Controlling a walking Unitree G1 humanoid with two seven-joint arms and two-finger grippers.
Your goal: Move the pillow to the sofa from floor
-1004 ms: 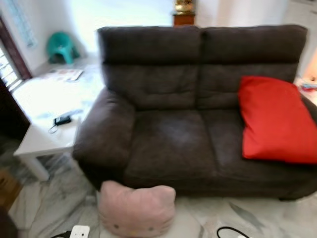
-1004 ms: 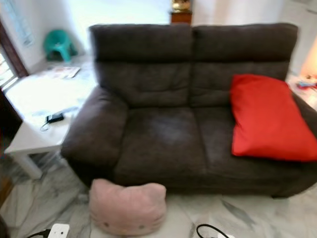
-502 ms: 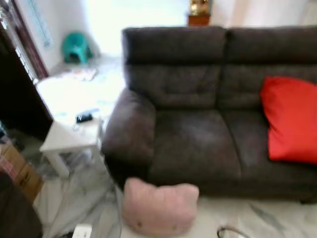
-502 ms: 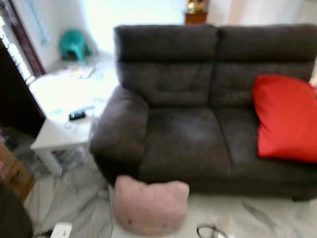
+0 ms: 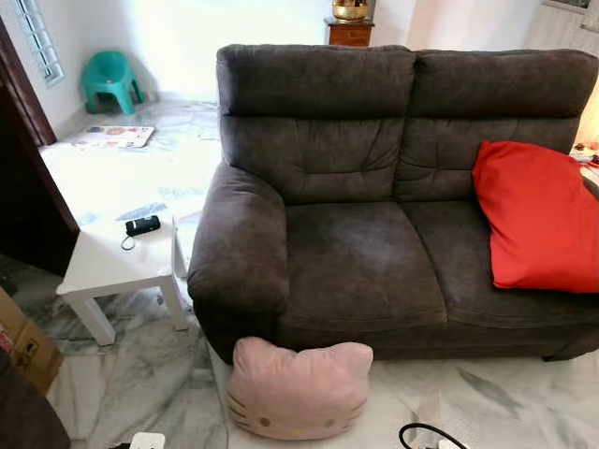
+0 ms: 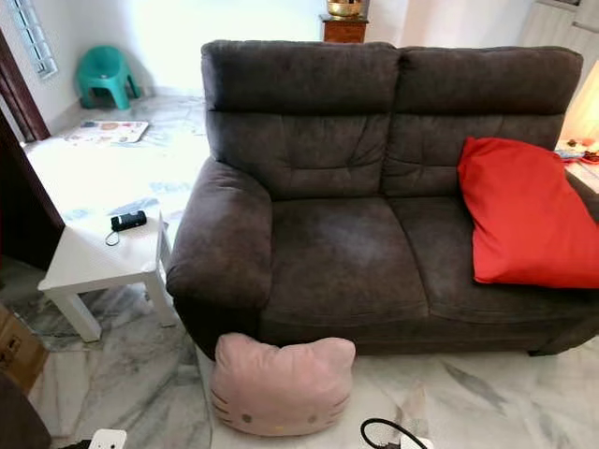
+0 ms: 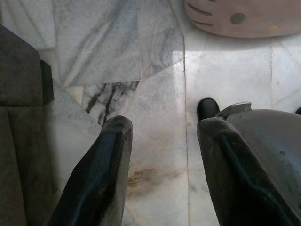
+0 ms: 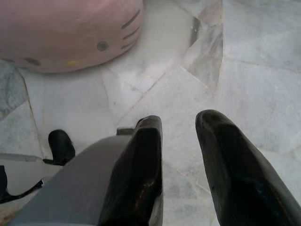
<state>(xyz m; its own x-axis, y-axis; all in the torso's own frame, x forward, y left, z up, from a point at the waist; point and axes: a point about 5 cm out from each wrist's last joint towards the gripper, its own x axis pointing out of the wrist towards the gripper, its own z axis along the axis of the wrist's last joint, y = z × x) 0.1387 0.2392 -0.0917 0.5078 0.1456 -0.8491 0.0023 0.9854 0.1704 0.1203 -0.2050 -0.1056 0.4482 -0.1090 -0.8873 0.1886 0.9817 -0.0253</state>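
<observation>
A pink cat-face pillow [image 5: 299, 389] lies on the marble floor, leaning against the front of the dark brown two-seat sofa [image 5: 365, 262] below its left seat. Its whiskered face also appears in the left wrist view [image 7: 242, 18] and in the right wrist view [image 8: 66, 33]. My left gripper [image 7: 164, 127] hangs open above bare marble, a short way from the pillow. The right gripper [image 8: 181, 125] is also open over the floor, with the pillow some distance beyond its fingertips. Neither gripper touches anything.
A red cushion [image 5: 538, 220] rests on the sofa's right seat. A low white table [image 5: 117, 262] with a black device stands left of the sofa arm. A black cable [image 5: 426, 435] and a white power strip [image 5: 145, 440] lie on the floor. A cardboard box [image 5: 23, 341] sits at the far left.
The camera has shifted and the picture has sharpened; the sofa and pillow now sit slightly differently in view. The pillow itself has not moved.
</observation>
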